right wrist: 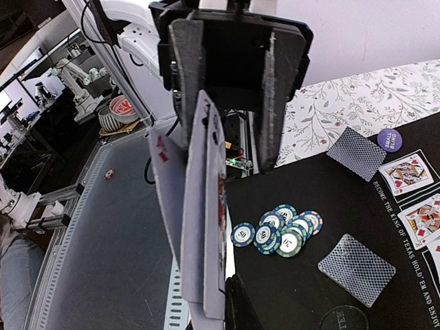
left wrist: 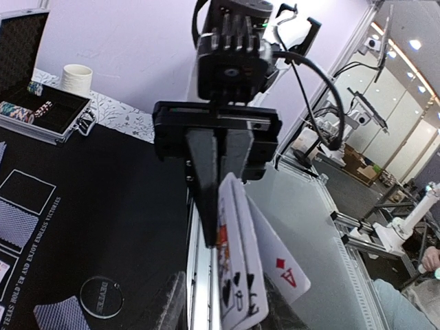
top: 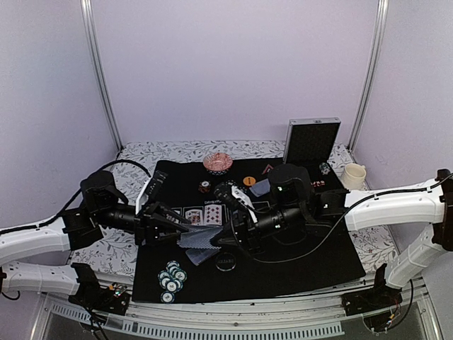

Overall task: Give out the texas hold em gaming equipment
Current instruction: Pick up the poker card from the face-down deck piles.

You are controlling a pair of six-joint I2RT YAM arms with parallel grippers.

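Note:
A fanned bundle of playing cards hangs in the air between both grippers, and its ace of diamonds sticks out to one side. My right gripper is shut on one end of the bundle. My left gripper is open at the other end, with one finger on each side of the cards. From above, the bundle is over the mat's front left part. A heap of teal chips lies near the front left corner. Face-up cards lie in the printed row.
A dealer button and a face-down card lie on the black mat. At the back are the open metal case, a cream cup and a red bowl. A purple button lies beside another face-down card.

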